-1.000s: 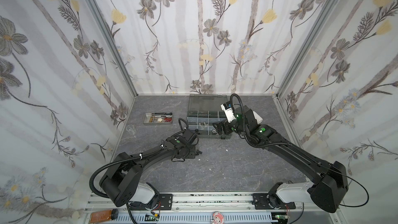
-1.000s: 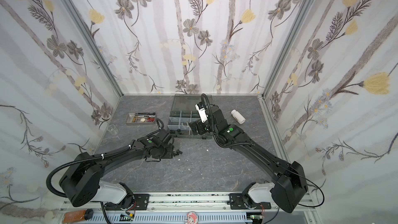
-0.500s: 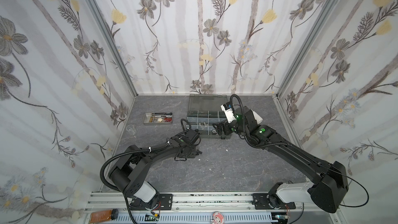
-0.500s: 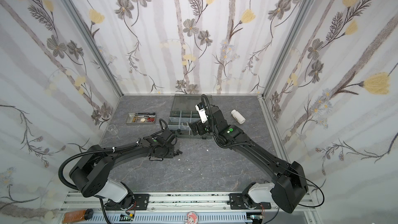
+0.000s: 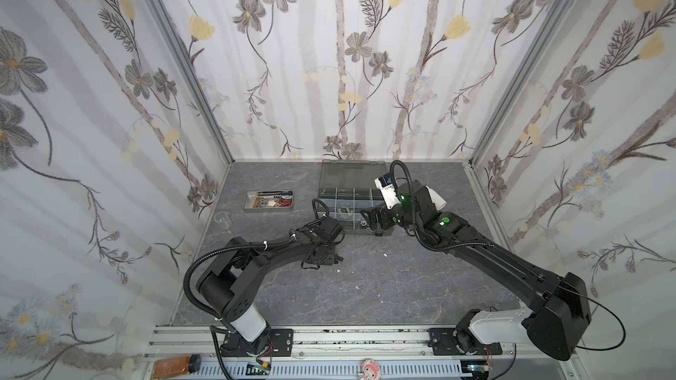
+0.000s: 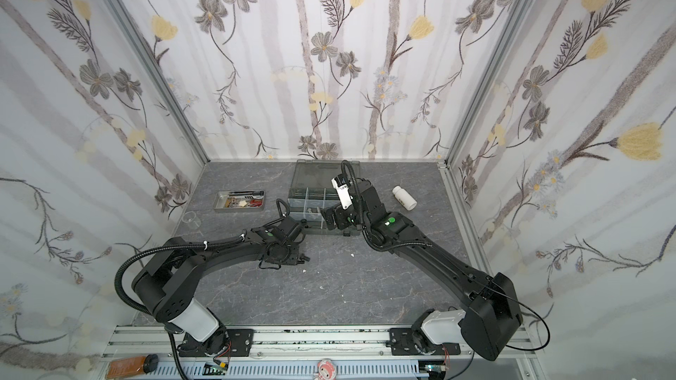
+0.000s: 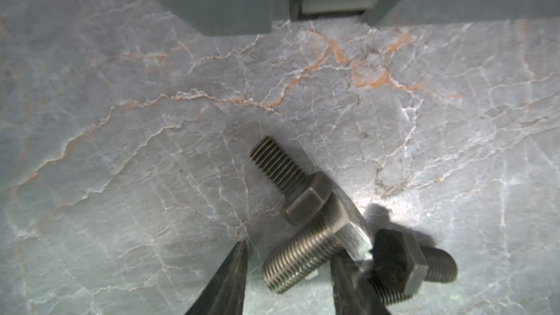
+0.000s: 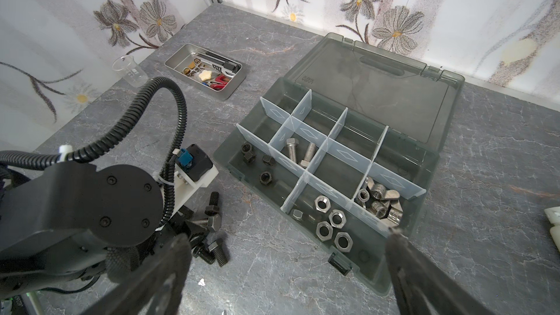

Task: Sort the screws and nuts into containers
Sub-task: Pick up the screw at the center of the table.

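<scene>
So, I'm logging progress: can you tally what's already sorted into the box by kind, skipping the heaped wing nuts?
black hex nuts: 4
silver hex bolts: 2
silver hex nuts: 4
silver rounded nut: 1
Total: 11 in the organizer box

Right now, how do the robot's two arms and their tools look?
Both the left arm and the right arm are black, with white base segments and ribbed black cable hoses. Green round marks sit on the right arm. The left tool and right tool have dark, tapering fingers.
</scene>
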Controlling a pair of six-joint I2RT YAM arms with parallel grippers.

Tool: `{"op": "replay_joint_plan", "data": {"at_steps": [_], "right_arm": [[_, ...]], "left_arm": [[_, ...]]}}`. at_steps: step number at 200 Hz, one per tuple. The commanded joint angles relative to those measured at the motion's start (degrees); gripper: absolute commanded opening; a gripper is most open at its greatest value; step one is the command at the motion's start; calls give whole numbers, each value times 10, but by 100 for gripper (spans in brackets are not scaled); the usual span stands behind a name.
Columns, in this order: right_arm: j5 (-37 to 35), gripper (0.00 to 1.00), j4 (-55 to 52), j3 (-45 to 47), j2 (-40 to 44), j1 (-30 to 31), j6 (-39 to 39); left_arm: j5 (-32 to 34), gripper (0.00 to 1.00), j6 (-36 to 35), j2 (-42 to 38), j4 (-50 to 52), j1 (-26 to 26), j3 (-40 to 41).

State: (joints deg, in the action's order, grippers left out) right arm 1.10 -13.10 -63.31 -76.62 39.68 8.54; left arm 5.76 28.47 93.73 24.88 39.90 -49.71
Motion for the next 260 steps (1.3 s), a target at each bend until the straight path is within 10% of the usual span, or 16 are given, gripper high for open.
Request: {"op": "replay_joint_plan", "data": {"at_steps": [1,127,260], "right_arm": [[-4,100,20,0,-4,-1,3],[-4,100,20,1,-6,-2,2],[-3,100,21,1,-7,-2,1]], "left_arm": [[8,44,-5,7,-7,-1,-7],[-15,27,-1,24,-12,4,-26],[-12,38,-3,65,-3,8,-78]]}}
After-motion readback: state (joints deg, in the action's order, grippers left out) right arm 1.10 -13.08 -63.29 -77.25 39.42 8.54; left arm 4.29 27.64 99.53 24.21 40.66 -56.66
